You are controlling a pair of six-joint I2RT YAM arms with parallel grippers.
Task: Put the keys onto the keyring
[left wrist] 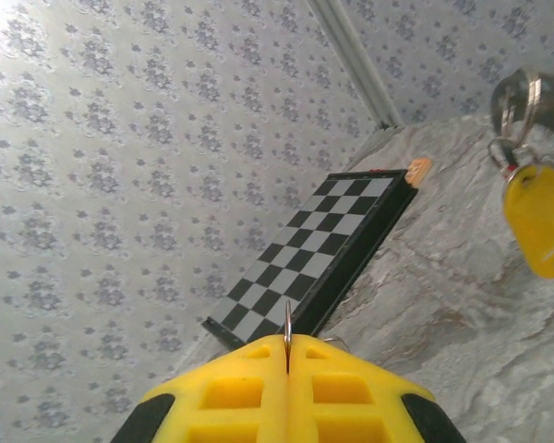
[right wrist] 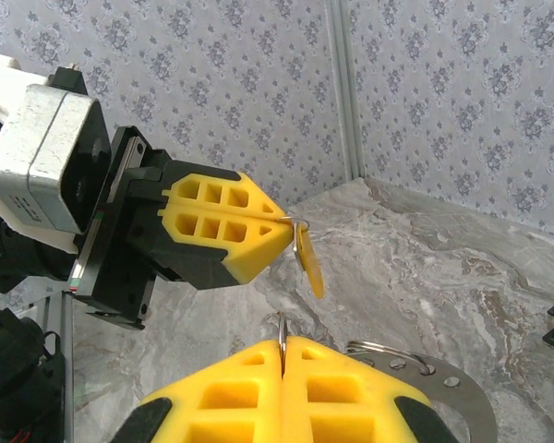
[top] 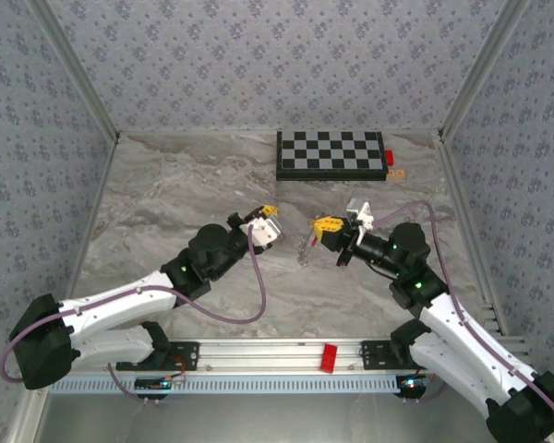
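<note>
From above, both arms reached in from the near edge and met over the middle of the worktop (top: 166, 203), with their wrists turned at an angle to each other. The left gripper (top: 270, 214) pointed toward the far edge and the right gripper (top: 327, 224) pointed left, near but apart. The keys (top: 305, 249) dangled just below the right one. A checkerboard (top: 331, 154) lay along the far edge.

The left wrist view showed that gripper's fingers pressed together on the keyring (left wrist: 287, 334), a thin metal loop standing edge-on between them. Across the gap hung the silver bunch, with a yellow tag (left wrist: 538, 226) beneath it.

In the right wrist view the right gripper's fingers were likewise closed, pinching a thin loop. Flat silver pieces (keys, I judged, though partly cut off) lay beside that loop. Opposite, the left gripper's tip gripped its ring, and a second tag (right wrist: 307, 263) hung from it.

By my reading, both parts were lifted and held in the air, but nothing was threaded yet. Bringing the loops together and working one onto the other remained.
</note>
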